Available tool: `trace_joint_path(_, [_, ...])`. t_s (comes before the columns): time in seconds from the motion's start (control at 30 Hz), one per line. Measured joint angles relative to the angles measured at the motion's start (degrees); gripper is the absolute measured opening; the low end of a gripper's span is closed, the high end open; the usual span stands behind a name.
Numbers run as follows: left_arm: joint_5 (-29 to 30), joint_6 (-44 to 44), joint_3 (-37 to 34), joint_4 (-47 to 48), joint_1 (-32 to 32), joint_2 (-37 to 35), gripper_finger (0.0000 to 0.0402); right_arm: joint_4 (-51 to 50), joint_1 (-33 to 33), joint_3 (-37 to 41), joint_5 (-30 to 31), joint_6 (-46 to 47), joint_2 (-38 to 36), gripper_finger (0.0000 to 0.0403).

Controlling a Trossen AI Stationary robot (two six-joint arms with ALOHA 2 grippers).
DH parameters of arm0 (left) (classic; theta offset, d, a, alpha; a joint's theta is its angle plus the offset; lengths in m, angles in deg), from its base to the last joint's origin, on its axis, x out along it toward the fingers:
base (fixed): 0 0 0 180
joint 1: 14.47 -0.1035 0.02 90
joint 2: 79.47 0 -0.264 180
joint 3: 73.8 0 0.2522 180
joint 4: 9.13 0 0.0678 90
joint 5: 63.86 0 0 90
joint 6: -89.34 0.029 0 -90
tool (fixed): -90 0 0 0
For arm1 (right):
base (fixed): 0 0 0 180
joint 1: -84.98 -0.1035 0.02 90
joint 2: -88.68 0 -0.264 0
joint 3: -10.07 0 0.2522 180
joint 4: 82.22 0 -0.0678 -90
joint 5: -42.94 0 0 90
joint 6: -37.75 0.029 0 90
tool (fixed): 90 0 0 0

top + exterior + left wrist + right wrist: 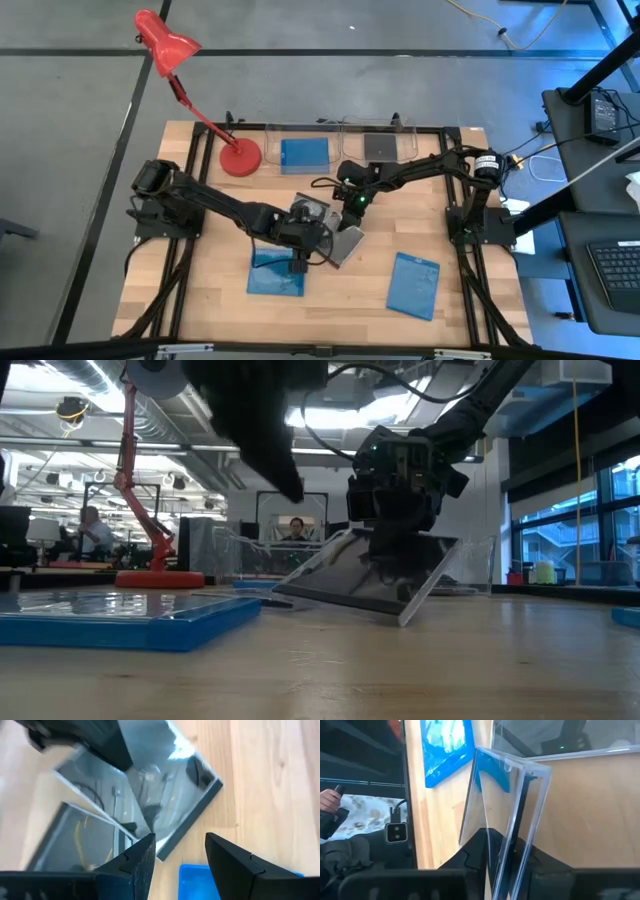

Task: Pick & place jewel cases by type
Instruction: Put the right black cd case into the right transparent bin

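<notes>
Low view: tilted clear jewel case point(375, 582), one edge on table point(420, 670)

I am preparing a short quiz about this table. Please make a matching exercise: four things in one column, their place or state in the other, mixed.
Things:
1. clear jewel case
2. right gripper
3. left gripper
4. red lamp

Places or states:
A. jaws open, holding nothing
B. stands at the table's far edge
C. tilted, one edge on the table
D. jaws shut on a clear case

Pairs: 1-C, 2-D, 3-A, 4-B
</notes>
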State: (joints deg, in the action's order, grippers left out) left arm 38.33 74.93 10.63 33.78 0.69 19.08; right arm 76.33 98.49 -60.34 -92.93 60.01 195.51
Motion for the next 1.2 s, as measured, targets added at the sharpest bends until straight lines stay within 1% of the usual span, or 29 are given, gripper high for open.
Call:
trace_joint_path(0.27, [6.3, -2.0, 0.0, 5.2, 0.0, -7.8, 0.0173, 0.4, 1.7, 0.1, -6.0, 1.7, -1.1, 0.0055])
trace_joint_path(0.4, [8.9, -4.8, 0.1, 9.1, 0.1, -11.0, 0.0172, 0.3, 3.5, -0.2, -7.6, 2.9, -4.3, 0.0055])
trace_joint_path(0.53, [11.3, -7.4, 0.1, 10.6, 0.1, -11.9, 0.0169, 0.0, 6.1, -1.5, -7.6, 3.3, -8.7, 0.0055])
trace_joint_path(0.73, [12.2, -7.4, 0.1, 10.6, 0.1, -11.1, 0.0172, -0.5, 12.2, -4.4, -7.8, 6.6, -16.7, 0.0055])
trace_joint_path(0.9, [12.3, -7.5, 0.1, 10.5, 0.1, -9.9, 0.0173, -2.9, 20.6, -7.3, -7.5, 7.2, -24.4, 0.0056])
trace_joint_path(0.97, [12.3, -7.5, 0.1, 10.2, 0.1, -9.4, 0.0171, -5.8, 24.4, -8.6, -5.6, 5.9, -27.3, 0.0056])
trace_joint_path(1.03, [12.5, -7.5, 0.0, 10.4, 0.1, -9.4, 0.0170, -10.2, 27.9, -10.0, -1.0, 3.8, -30.2, 0.0056])
trace_joint_path(1.1, [12.9, -7.5, -0.6, 9.4, 0.1, -9.4, 0.0169, -15.6, 30.7, -11.4, 6.8, 1.2, -32.4, 0.0056])
trace_joint_path(1.2, [14.8, -8.5, -1.9, 9.8, 0.1, -9.4, 0.0171, -23.2, 32.7, -12.2, 21.8, -1.9, -34.8, 0.0056])
